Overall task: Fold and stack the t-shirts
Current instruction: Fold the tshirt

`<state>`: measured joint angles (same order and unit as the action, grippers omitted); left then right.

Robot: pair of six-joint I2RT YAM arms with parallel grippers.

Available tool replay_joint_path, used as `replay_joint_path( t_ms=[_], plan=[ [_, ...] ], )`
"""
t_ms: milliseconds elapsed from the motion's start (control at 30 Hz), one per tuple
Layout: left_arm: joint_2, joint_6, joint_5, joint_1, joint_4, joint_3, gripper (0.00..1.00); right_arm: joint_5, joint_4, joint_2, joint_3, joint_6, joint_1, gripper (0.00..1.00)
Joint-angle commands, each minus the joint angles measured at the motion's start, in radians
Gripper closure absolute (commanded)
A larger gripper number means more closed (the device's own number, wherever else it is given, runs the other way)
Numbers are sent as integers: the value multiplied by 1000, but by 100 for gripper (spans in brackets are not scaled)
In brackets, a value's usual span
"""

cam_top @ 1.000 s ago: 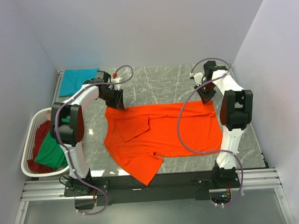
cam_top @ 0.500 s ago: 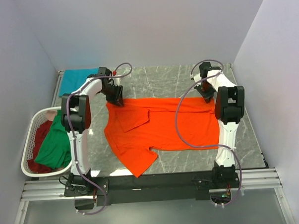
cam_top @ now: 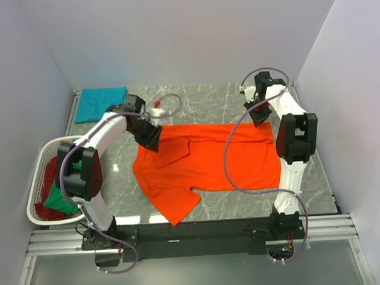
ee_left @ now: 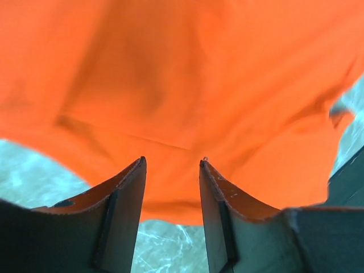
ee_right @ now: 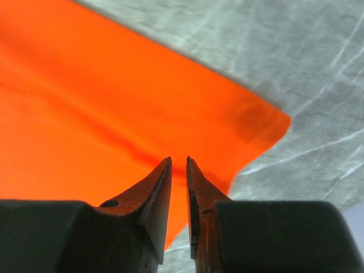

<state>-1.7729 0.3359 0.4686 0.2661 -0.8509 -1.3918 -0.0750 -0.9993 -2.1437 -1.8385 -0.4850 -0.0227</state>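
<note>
A bright orange t-shirt (cam_top: pixel 203 161) lies spread across the marble table, one sleeve folded over its chest. My left gripper (cam_top: pixel 151 138) hovers over the shirt's back-left corner. In the left wrist view that gripper (ee_left: pixel 172 161) is open, with nothing between its fingers and the orange cloth (ee_left: pixel 170 74) just beyond them. My right gripper (cam_top: pixel 259 118) is at the back-right corner. In the right wrist view its jaws (ee_right: pixel 178 159) stand a narrow gap apart above the corner of the cloth (ee_right: pixel 114 102), gripping nothing. A folded teal t-shirt (cam_top: pixel 100 102) lies at the back left.
A white slatted basket (cam_top: pixel 33 215) stands off the table's left edge, holding a green shirt (cam_top: pixel 59 201) and a dark red one (cam_top: pixel 48 172). Grey walls close in the back and both sides. A black rail runs along the near edge.
The orange shirt was drawn a little toward the back wall and now lies flat. The left gripper has opened, let go of the corner and shifted slightly toward the near edge; the right jaws have parted slightly.
</note>
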Motion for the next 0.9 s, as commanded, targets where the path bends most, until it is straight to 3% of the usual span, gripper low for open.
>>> replay_joint_path(
  t_ms=[0, 100, 267, 467, 600, 700, 867],
  plan=[
    [12, 92, -125, 77, -19, 60, 52, -72, -50, 56, 8, 29, -11, 76],
    [-11, 28, -177, 131, -30, 59, 53, -127, -90, 57, -16, 55, -14, 77],
    [-23, -73, -145, 131, -33, 85, 50, -284, -101, 91, 1, 111, -62, 78],
    [-28, -135, -136, 128, 27, 152, 48, -483, 35, 123, 62, 272, -157, 77],
    [1, -187, 56, 9, 52, 186, 46, -606, 170, 102, 99, 437, -219, 69],
    [19, -221, 223, -83, 55, 198, 37, -655, 256, 71, 110, 554, -272, 61],
    [50, -314, 346, -102, 134, 253, 35, -669, 355, 56, 146, 654, -355, 56]
  ],
)
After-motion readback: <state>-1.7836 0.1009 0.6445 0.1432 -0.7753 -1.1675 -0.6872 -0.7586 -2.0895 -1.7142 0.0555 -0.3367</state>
